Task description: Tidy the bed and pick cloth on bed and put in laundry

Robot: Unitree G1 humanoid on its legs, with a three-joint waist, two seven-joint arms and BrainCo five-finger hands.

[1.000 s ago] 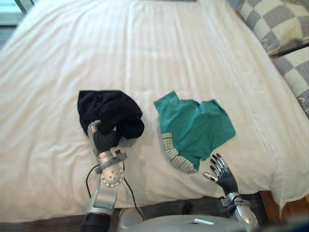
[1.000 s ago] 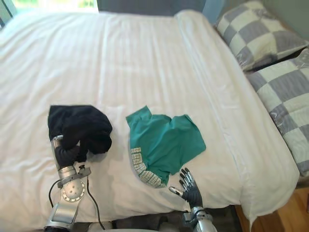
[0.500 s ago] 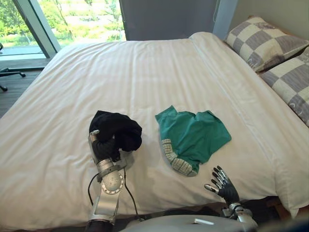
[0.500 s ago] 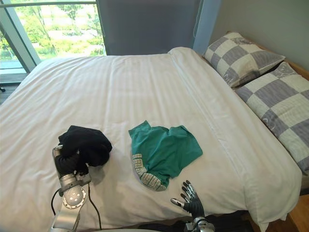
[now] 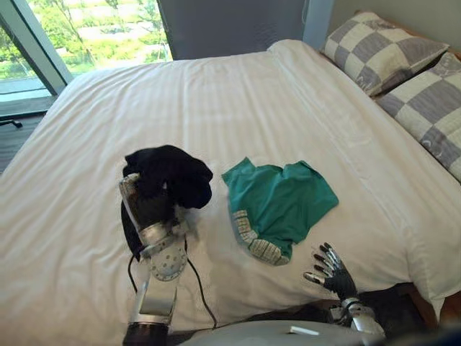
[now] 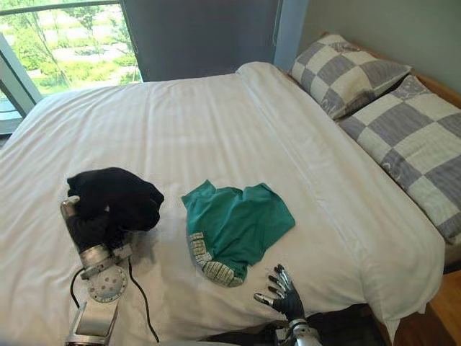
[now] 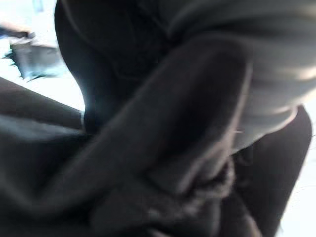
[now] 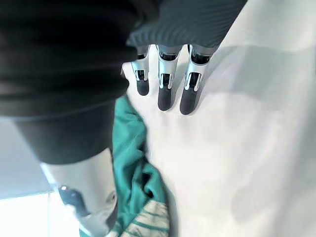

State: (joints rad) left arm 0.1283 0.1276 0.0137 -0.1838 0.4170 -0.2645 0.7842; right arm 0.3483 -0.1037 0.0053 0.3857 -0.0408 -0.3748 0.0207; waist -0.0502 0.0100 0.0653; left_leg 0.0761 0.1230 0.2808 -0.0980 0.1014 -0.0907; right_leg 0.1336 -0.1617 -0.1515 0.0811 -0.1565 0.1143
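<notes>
A black cloth (image 5: pixel 171 171) hangs bunched over my left hand (image 5: pixel 148 207), which stands upright above the white bed (image 5: pixel 216 94) with its fingers curled into the fabric; dark folds of the black cloth (image 7: pixel 163 148) press close in the left wrist view. To its right a green cloth (image 5: pixel 282 203) with a pale striped hem lies flat on the sheet. My right hand (image 5: pixel 330 271) hovers open at the bed's near edge, just below the green cloth. Its fingers (image 8: pixel 168 84) are straight above the sheet, beside the green cloth (image 8: pixel 131 182).
Two grey and white checked pillows (image 5: pixel 380 49) (image 5: pixel 431 108) lie at the head of the bed on the right. A large window (image 5: pixel 86 29) stands beyond the far left side. The wide sheet behind both cloths is smooth.
The camera has tilted up, so the whole scene shifted. My left hand has risen upright with the black cloth gathered and lifted off the sheet. The right hand has stayed put.
</notes>
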